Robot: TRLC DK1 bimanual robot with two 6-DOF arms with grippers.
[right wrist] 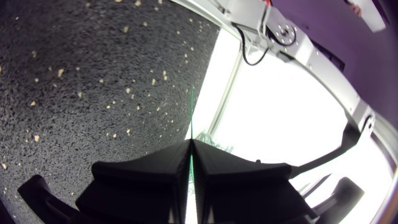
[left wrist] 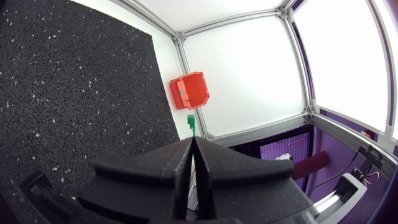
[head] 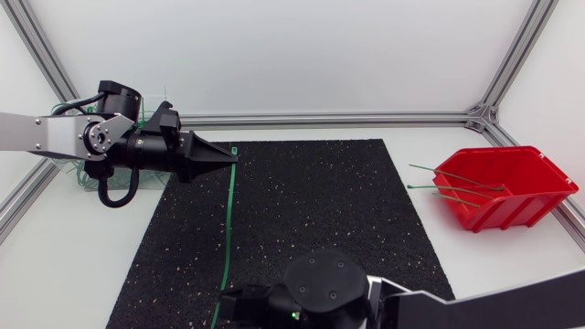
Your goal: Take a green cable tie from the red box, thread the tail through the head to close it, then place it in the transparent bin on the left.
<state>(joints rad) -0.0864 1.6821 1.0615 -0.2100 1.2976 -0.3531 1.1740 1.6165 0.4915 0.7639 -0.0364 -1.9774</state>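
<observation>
Heads up on where you're at: your left gripper [head: 228,155] is clamped shut on the head end of the thin green plastic cable tie [head: 227,215], with the little square head poking out just past the fingertips. Your right gripper [head: 232,298] is pinched shut on the tail end at the near edge. The tie runs pretty much straight between them, far to near, along the left side of the black speckled rubber mat [head: 311,219]. It isn't looped yet, so my guess is the threading is next, and that's where it can go sideways. With both ends held, swinging the arms together without allowing for the bend could pull the tie out of one grip or kink it. If the right fingers are sitting right on the tip, there may be no free tail to feed into the slot. A twist along the strap would also bring the tail in on the wrong face or just miss the head. Count-wise: one tie in hand, roughly three more that I can make out sticking out of the red plastic box [head: 507,187] on the far right, and one transparent bin [head: 77,179] on the left, mostly hidden behind your left arm, so I can't count what's in it.
</observation>
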